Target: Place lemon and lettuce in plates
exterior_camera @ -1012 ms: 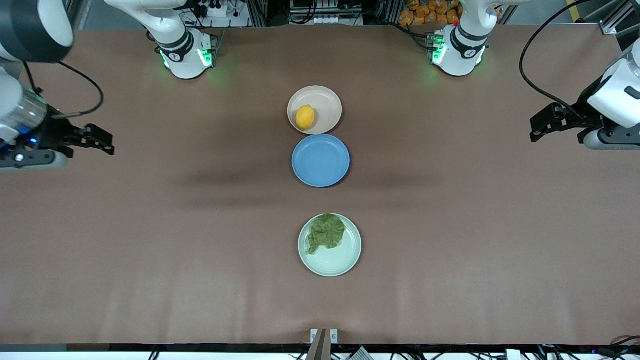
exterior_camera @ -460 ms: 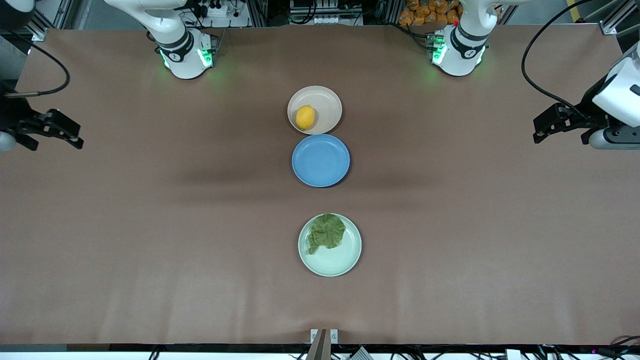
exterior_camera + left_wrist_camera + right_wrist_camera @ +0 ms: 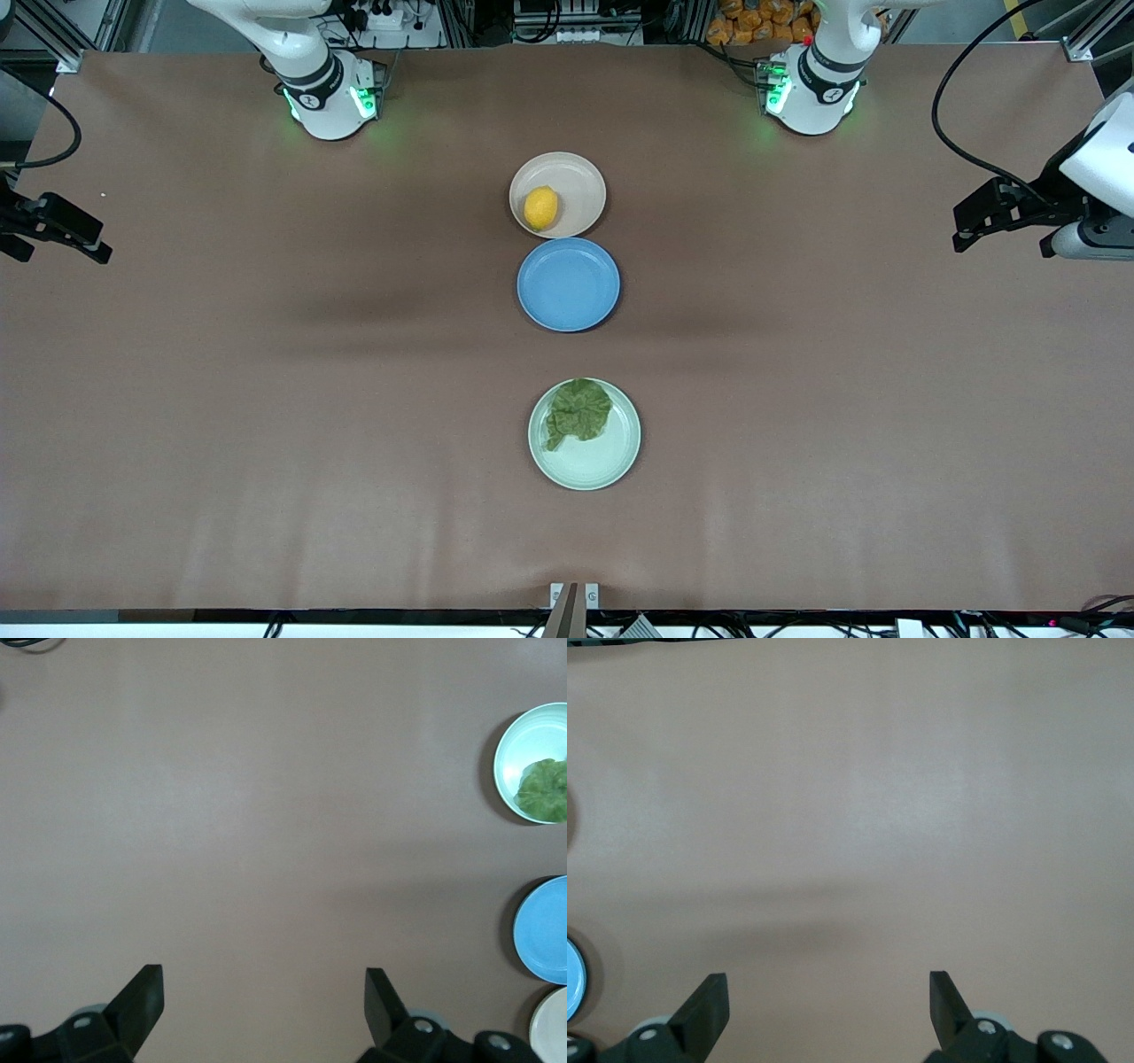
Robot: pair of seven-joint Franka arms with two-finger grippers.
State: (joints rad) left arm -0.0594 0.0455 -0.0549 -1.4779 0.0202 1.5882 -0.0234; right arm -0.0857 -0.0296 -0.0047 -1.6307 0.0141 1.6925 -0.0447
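Observation:
The yellow lemon [image 3: 541,207] lies in the beige-pink plate [image 3: 580,182], the plate nearest the robots' bases. The green lettuce [image 3: 579,411] lies in the mint-green plate [image 3: 594,465], nearest the front camera; both also show in the left wrist view, the lettuce [image 3: 544,789] in that plate [image 3: 512,753]. My left gripper [image 3: 967,229] is open and empty, up over the left arm's end of the table; its spread jaws show in the left wrist view [image 3: 263,979]. My right gripper [image 3: 84,237] is open and empty over the right arm's end; it also shows in its wrist view [image 3: 828,985].
An empty blue plate [image 3: 568,284] sits between the two task plates, touching the beige-pink one; it shows in the left wrist view [image 3: 545,930] and at the edge of the right wrist view [image 3: 572,977]. Bare brown table [image 3: 266,399] spreads on both sides.
The right arm has drawn back toward its end of the table; the left one has barely moved. Lemon, lettuce and plates have not moved.

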